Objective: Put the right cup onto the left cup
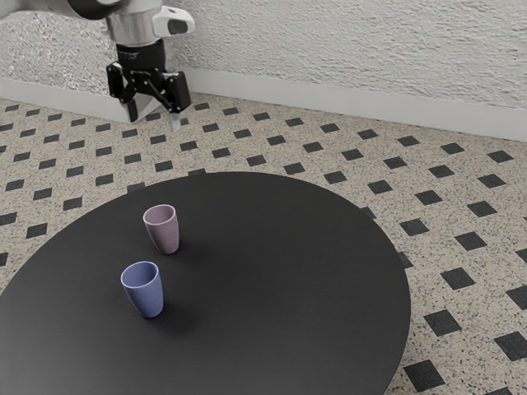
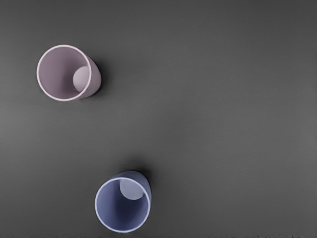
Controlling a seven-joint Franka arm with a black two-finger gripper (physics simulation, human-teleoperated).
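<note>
Two cups standing upright on the round black table (image 1: 313, 271), mouths up, with a gap of tabletop between them. The pink cup (image 1: 164, 236) is the one nearer the far curved edge, and the blue cup (image 1: 147, 297) sits closer to the exterior camera. Loads of black surface stretches from both toward the exterior view's right, so plenty of elbow room that way. My gripper (image 1: 152, 117) is up well above them, fingers spread apart, touching neither cup, so it's released, tbh.
</note>
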